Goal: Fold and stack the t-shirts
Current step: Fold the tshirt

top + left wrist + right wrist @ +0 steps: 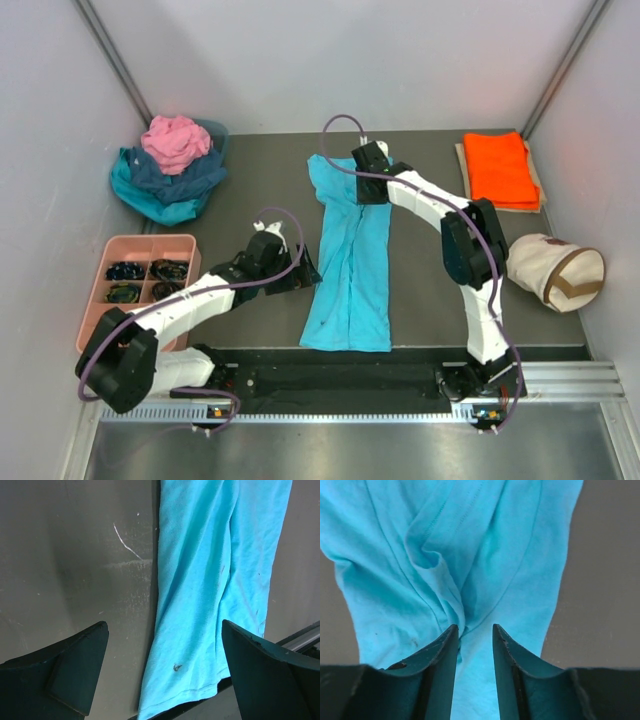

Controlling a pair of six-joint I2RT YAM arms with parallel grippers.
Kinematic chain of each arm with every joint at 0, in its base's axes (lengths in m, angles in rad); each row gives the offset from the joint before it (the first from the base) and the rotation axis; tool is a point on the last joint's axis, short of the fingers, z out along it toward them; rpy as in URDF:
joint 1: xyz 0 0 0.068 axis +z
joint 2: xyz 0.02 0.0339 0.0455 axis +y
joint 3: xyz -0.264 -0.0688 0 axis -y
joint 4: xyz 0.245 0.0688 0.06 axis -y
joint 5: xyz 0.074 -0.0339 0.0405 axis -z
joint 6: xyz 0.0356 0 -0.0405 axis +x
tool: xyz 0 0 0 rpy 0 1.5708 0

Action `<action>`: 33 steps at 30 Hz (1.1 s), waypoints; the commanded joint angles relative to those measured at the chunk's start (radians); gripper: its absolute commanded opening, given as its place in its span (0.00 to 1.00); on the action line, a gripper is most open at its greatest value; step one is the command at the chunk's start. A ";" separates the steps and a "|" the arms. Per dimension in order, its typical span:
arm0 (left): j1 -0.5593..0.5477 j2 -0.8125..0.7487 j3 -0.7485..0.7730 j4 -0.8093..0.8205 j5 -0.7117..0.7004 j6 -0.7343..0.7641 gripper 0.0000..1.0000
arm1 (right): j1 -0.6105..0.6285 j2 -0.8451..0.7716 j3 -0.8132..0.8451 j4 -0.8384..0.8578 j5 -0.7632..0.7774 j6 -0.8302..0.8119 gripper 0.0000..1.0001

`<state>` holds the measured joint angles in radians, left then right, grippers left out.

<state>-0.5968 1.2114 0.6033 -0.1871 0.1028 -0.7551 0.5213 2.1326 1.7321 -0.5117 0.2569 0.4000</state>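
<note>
Bright turquoise cloth t-shirt (350,270) on grey tabletop (255,190); left end effector (303,272) spread wide beside it, right end effector (475,628) slightly parted.

A dark grey table (250,200) fills the space, its matte top scuffed and marked by a thin white scratch (127,545). Plain pale walls (350,60) close in the back and both sides. A dark pole (112,55) slants up in each rear corner. A ribbed metal rail (570,378) runs along the near edge, with a brushed metal sheet (350,455) below it. The light is soft and even.
</note>
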 commanded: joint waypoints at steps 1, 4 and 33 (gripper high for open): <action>0.005 0.004 -0.002 0.040 0.017 0.013 0.99 | -0.004 -0.083 -0.003 0.018 0.038 0.008 0.36; 0.005 0.007 -0.004 0.043 0.018 0.011 0.99 | -0.006 -0.059 0.038 0.021 -0.010 -0.027 0.37; 0.019 -0.013 -0.017 0.028 0.011 0.013 0.99 | -0.012 0.205 0.310 -0.004 -0.087 -0.136 0.41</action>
<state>-0.5858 1.2198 0.5938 -0.1841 0.1154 -0.7544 0.5205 2.3512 1.9858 -0.5388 0.1673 0.2687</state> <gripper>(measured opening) 0.990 0.409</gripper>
